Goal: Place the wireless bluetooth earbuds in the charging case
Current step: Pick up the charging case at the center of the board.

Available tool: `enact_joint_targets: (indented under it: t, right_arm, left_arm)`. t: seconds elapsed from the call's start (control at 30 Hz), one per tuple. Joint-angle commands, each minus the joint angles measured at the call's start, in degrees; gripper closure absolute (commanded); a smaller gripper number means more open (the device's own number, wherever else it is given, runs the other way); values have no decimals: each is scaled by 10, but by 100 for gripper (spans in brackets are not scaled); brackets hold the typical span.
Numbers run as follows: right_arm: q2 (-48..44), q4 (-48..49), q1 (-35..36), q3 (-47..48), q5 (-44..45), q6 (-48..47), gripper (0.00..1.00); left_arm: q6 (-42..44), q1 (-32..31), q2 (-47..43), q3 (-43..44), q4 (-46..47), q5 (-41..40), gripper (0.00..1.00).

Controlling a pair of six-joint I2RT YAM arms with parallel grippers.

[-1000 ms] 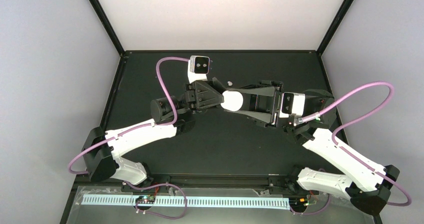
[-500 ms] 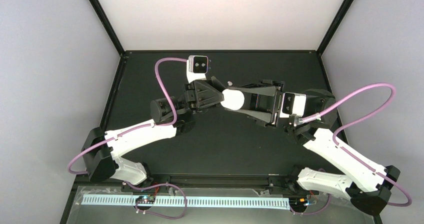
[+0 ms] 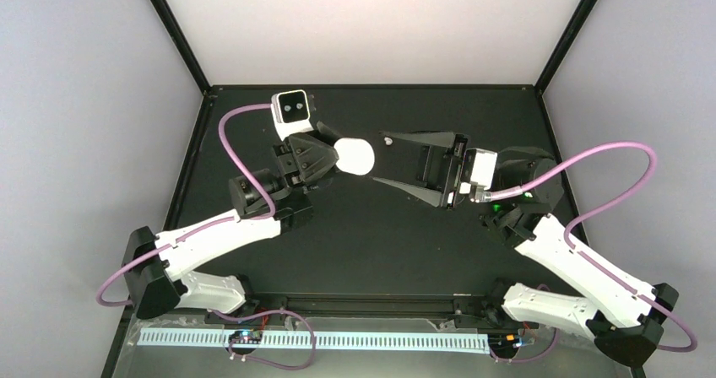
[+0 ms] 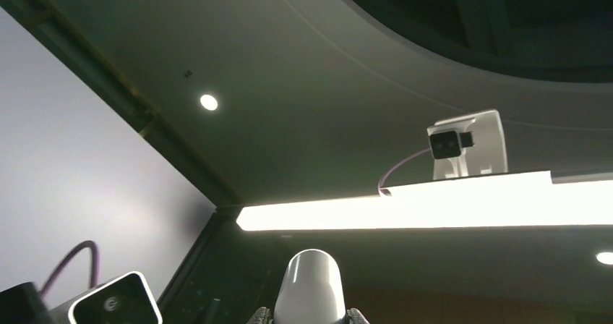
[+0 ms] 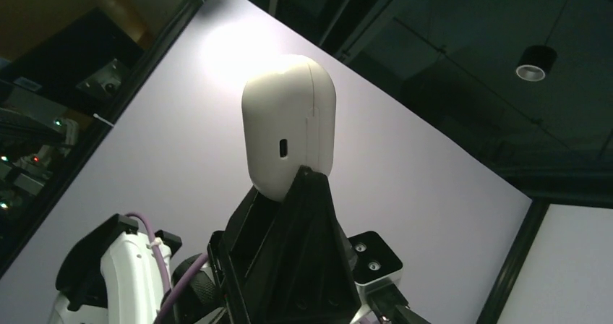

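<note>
Leftward my left gripper (image 3: 335, 157) has swung since a second ago, carrying the charging case (image 3: 355, 156) out from my right gripper (image 3: 379, 156), whose fingers have spread wide and hold nothing. My left fingers clamp the closed white case by its lower end, rounded top pointing up, over the table (image 3: 371, 234). A tiny white speck (image 3: 387, 141) beside my right upper finger may be an earbud, but it is too small to tell.

The overhead view is evenly bright and sharp, the wrist views dim, one light strip (image 4: 434, 205) glaring white.
</note>
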Motion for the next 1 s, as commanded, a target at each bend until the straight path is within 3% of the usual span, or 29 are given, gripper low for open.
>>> enact_joint_targets:
  t: [0.0, 0.17, 0.33, 0.43, 0.5, 0.6, 0.73, 0.97]
  right_arm:
    - [-19, -29, -1, -10, 36, -32, 40]
    - [-70, -113, -1, -37, 69, -37, 27]
    - [-133, -246, -1, -47, 115, 24, 17]
    - [-148, -327, -1, -36, 162, 95, 15]
    - [-140, -405, -2, -7, 191, 144, 14]
    - [-111, -492, -2, 37, 175, 196, 14]
    - [-85, -552, -3, 62, 151, 236, 14]
    - [-56, -563, -7, 46, 103, 287, 17]
  left_arm:
    - [22, 18, -4, -28, 79, -32, 98]
    - [47, 76, -53, -93, 41, -29, 99]
    - [131, 156, -137, -167, -82, 32, 98]
    - [257, 176, -196, -180, -217, 108, 98]
    - [365, 176, -232, -164, -383, 157, 98]
    - [496, 173, -264, -144, -540, 212, 98]
    - [552, 173, -284, -164, -587, 235, 98]
    - [620, 163, -281, -176, -633, 254, 98]
